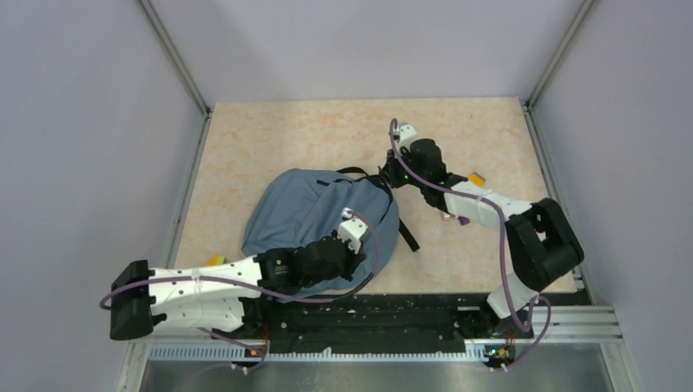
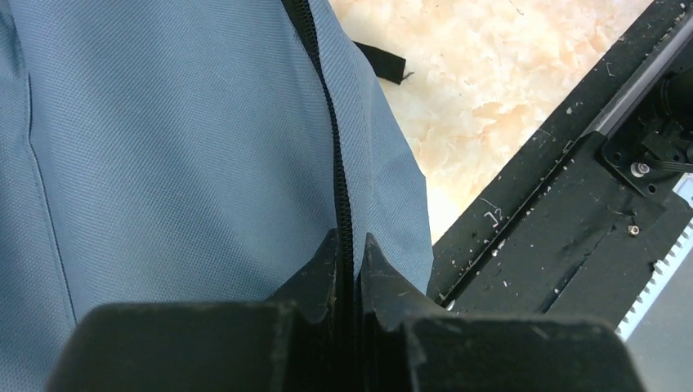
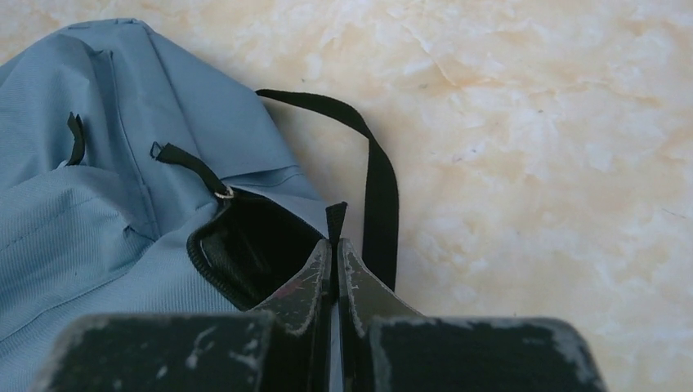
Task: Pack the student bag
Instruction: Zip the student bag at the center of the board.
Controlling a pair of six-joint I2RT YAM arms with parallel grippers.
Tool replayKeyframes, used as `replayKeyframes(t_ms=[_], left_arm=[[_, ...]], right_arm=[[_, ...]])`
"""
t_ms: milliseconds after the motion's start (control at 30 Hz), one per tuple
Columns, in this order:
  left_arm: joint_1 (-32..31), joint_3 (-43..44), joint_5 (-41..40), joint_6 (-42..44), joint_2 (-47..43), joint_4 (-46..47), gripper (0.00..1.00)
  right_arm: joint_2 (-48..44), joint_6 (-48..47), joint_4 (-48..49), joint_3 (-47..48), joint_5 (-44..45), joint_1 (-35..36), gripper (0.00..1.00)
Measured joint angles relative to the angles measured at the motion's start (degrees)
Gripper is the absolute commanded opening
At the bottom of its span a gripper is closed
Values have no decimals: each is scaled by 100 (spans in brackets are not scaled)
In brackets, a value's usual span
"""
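Left gripper (image 2: 350, 242) pinches the student bag (image 2: 163, 147) beneath it (at its zipper (image 2: 331, 122)).

Plain pale lilac-grey walls (image 1: 82, 122) close the left, top and right of the frame. In the centre lies a beige marbled tabletop (image 1: 270, 139), evenly lit, with a black rail (image 1: 409, 314) along its lower edge.

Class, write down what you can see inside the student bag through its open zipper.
Inside the student bag, the opening shows only dark lining; any contents are hidden by fabric and shadow.
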Motion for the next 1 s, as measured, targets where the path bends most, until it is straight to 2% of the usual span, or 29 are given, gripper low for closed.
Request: replayKeyframes(t_ms=[233, 300, 367, 433, 500, 633, 667, 767, 867, 900, 1000], left_arm=[[0, -280, 358, -341, -555, -457, 1], [-50, -376, 415, -487, -699, -706, 17], [-83, -398, 282, -656, -772, -922, 43], [-92, -396, 70, -737, -807, -992, 60], [-52, -365, -111, -772, -807, -994, 70], [50, -11, -363, -645, -695, -984, 77], [96, 186, -433, -597, -590, -977, 78], [433, 837, -529, -562, -225, -918, 78], [1224, 1344, -317, -636, 184, -732, 79], [1414, 1397, -264, -645, 289, -658, 79], [1775, 1453, -33, -614, 686, -472, 80]], right_arm=[[570, 4, 225, 503, -166, -2, 0], [629, 20, 417, 579, -85, -44, 0], [612, 61, 590, 575, 70, -70, 0], [557, 105, 717, 509, 256, -79, 0], [376, 122, 765, 289, 404, -79, 0], [-116, 168, 612, -155, 483, -79, 0], [-254, 190, 557, -249, 463, -79, 5], [-678, 302, 363, -498, 339, -79, 33], [-1025, 361, 114, -647, 122, -79, 53], [-1115, 350, 46, -667, 0, -79, 58], [-1215, 341, -142, -667, -369, -79, 61]])
